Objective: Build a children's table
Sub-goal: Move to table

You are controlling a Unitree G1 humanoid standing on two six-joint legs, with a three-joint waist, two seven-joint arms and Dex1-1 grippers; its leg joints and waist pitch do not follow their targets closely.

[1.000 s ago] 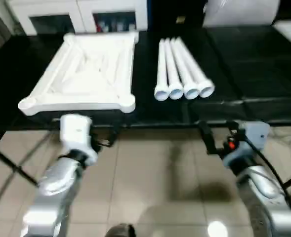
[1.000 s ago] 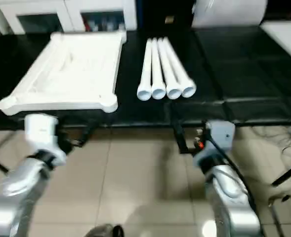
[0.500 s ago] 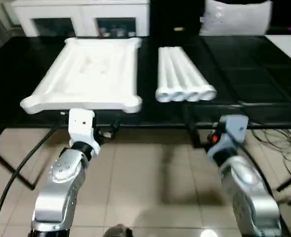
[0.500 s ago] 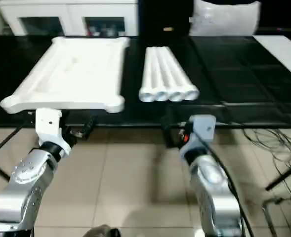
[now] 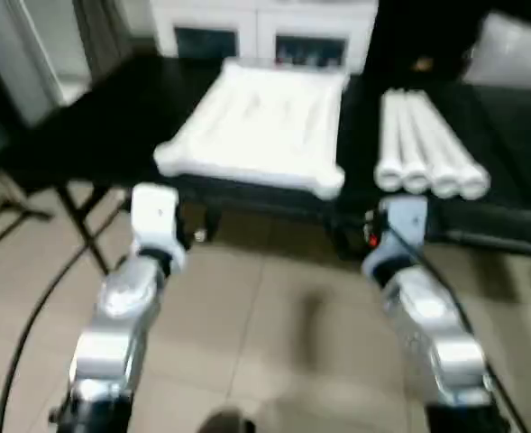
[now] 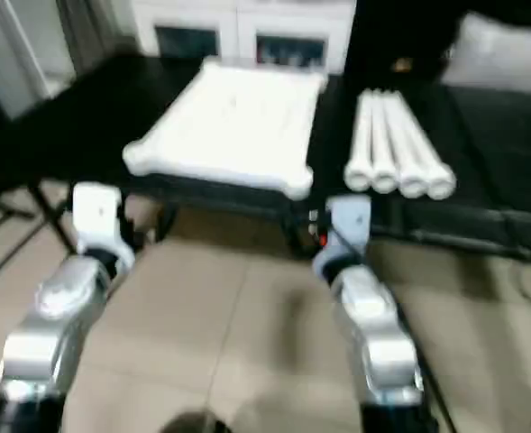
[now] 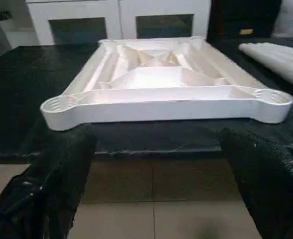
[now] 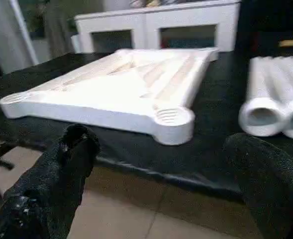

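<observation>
Looking through the head camera, you have the white table top (image 5: 256,131) lying ribs-up on the black table (image 5: 94,135), with the four legs (image 5: 427,158) bunched side by side just to its right. Both hands sit above the table's height and short of its near edge; the left end effector (image 5: 188,236) and the right end effector (image 5: 355,236) are mostly tucked behind their wrist housings, so you cannot judge the fingers from here. Reaching forward at this height would carry the hands over the table edge.

In the left wrist view, the fingers (image 7: 51,184) stand wide apart with nothing between them, framing the top's near rim and two corner sockets. Its far corners are foreshortened.

In the right wrist view, the fingers (image 8: 56,179) are equally wide and empty. The nearest socket (image 8: 173,117) and two open leg ends (image 8: 260,117) face you (the remaining legs are cut off). The round legs could roll apart if you nudge one sideways, and whether they touch each other all along is hard to tell.
</observation>
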